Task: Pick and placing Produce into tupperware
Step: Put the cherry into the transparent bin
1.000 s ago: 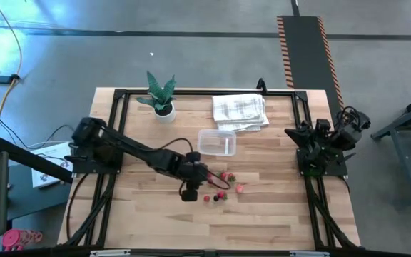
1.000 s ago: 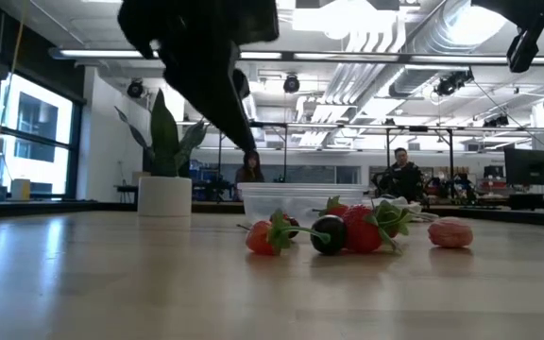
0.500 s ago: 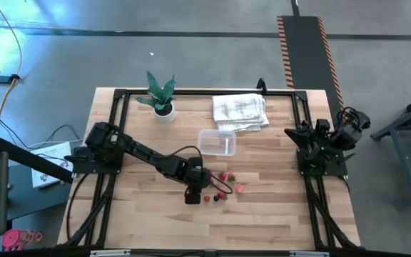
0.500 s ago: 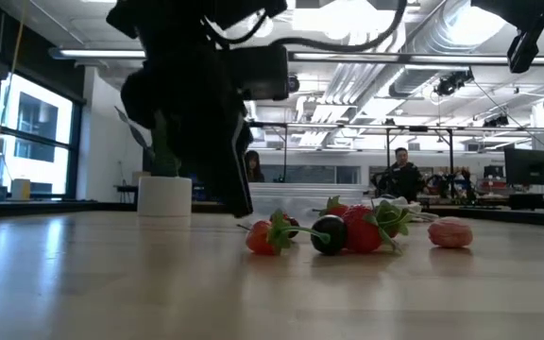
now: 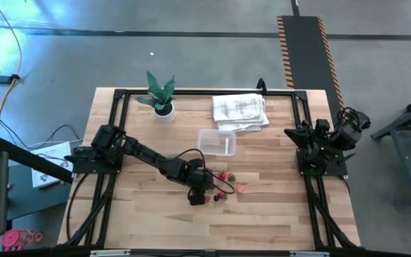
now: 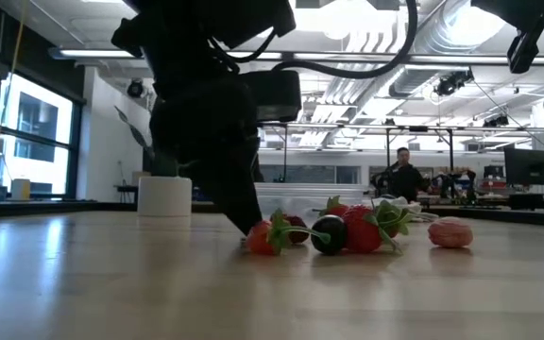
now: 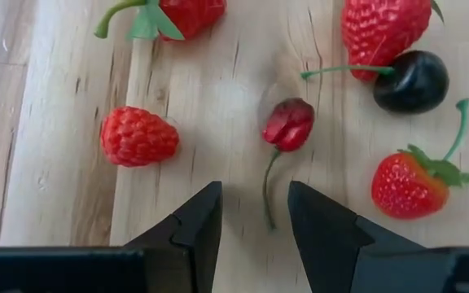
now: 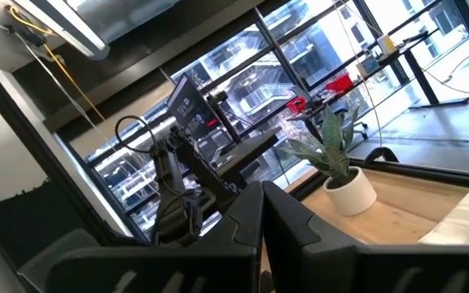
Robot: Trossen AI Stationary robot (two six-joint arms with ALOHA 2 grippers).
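1. Low over the middle of the tabletop (image 5: 141,214), the left gripper (image 7: 255,213) hangs with its jaws apart and nothing between them, its tips just short of the produce.
2. Directly ahead of the fingers (image 7: 198,224) lies a small dark-red cherry (image 7: 288,124), its stem pointing back toward the gap between the jaws.
3. Beside it, a raspberry (image 7: 138,137) sits alone on the wood, apart from the cherry.
4. Further on, a black cherry (image 7: 410,81) touches a large strawberry (image 7: 383,28), and a smaller strawberry (image 7: 408,183) with a green cap lies near them.
5. Another red piece with a green stem (image 7: 173,12) shows at the edge of the left wrist view.
6. Seen from above, the produce (image 5: 223,187) is a loose cluster near the centre of the tabletop, with a pink piece (image 5: 239,188) at its side toward the right arm.
7. The tupperware (image 5: 217,142) stands apart from the cluster, toward the far edge, touching the folded cloth (image 5: 240,111).
8. A potted plant (image 5: 161,96) stands near the far left corner.
9. The right gripper (image 8: 260,213) is closed and empty, parked at the right edge of the tabletop.
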